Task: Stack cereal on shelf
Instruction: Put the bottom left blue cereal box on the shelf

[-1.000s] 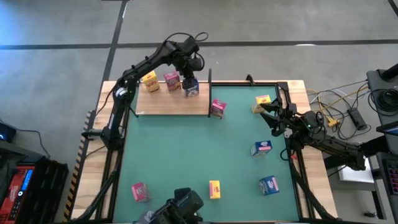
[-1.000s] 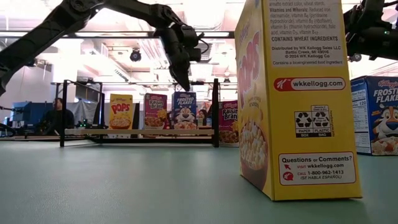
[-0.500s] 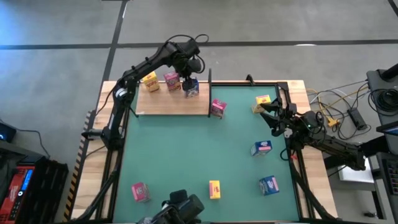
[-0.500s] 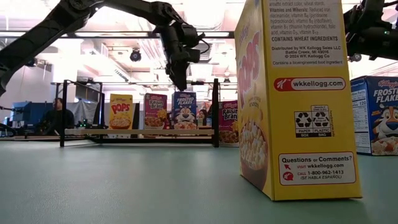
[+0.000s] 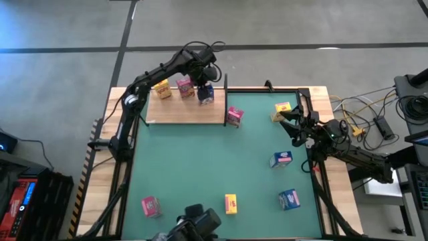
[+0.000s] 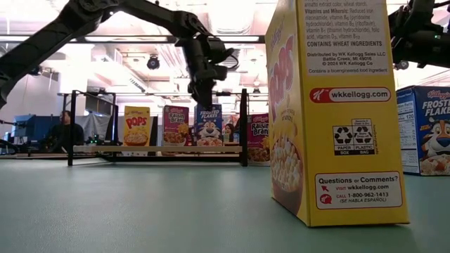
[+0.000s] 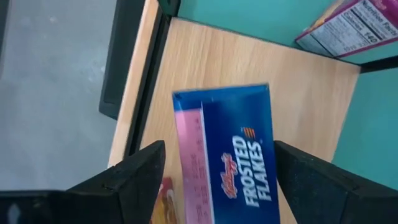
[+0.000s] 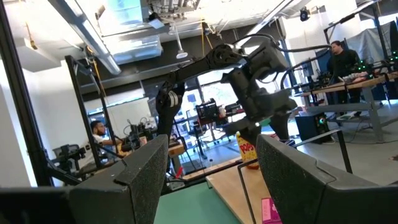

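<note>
Worktop [image 5: 200, 167] of green mat, boxes scattered, pale shelf [image 5: 184, 112] carrying three, left hand [image 5: 204, 78] spread above blue box [image 5: 206, 96], right hand [image 5: 289, 122] parted, person [image 6: 65, 132] seated beyond.

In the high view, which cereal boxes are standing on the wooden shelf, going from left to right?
Yellow box → pink box → blue box, which stands partly under the left pincer.

The shelf [image 7: 298, 118] is made of pale, matt wood grain; the Frosted Flakes box [image 7: 233, 155] of smooth printed cardboard; the mat [image 5: 221, 167] looks matt green.
</note>
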Motion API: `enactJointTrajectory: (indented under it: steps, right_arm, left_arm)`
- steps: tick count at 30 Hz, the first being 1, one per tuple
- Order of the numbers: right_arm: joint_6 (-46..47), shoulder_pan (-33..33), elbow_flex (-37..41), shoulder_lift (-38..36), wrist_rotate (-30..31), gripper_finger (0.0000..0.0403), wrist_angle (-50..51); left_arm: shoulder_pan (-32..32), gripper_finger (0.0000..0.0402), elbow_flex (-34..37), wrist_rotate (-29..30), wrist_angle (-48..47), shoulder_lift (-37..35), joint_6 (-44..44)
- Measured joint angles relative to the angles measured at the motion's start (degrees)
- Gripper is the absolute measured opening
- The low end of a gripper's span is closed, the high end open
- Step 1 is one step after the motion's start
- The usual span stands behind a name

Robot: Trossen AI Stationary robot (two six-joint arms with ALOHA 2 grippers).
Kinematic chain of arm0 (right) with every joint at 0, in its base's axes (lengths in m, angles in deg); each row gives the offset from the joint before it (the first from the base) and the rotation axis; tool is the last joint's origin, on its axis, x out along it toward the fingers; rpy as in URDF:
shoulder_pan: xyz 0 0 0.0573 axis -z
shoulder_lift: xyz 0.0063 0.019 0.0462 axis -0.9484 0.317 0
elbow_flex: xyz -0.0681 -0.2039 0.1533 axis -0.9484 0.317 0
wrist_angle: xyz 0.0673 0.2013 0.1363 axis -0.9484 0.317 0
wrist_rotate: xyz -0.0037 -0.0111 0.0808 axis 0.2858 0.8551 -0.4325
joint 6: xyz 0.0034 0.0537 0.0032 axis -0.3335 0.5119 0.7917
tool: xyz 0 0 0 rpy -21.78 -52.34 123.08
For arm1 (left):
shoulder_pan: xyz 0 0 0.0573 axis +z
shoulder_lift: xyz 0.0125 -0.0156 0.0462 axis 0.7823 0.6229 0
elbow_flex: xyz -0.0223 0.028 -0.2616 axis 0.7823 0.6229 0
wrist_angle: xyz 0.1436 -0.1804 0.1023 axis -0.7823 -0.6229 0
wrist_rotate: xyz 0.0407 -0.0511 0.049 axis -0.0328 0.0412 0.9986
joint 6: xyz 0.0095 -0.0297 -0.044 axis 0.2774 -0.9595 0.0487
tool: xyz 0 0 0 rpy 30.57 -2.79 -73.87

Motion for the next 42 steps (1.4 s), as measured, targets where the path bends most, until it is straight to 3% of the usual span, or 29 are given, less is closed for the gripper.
enactJointTrajectory:
  steps: [29, 42]
  right_arm:
    - [0.0, -0.02, 0.0, 0.0, -0.01, 0.0235, 0.0]
    - [0.0, 0.0, 0.0, 0.0, 0.0, 0.0235, 0.02]
  left_arm:
    - [-0.14, 0.019, 1.73, -3.51, 3.31, 0.04, 7.57]
    - [0.24, 0.0178, 1.78, -3.54, 7.11, 0.23, 9.65]
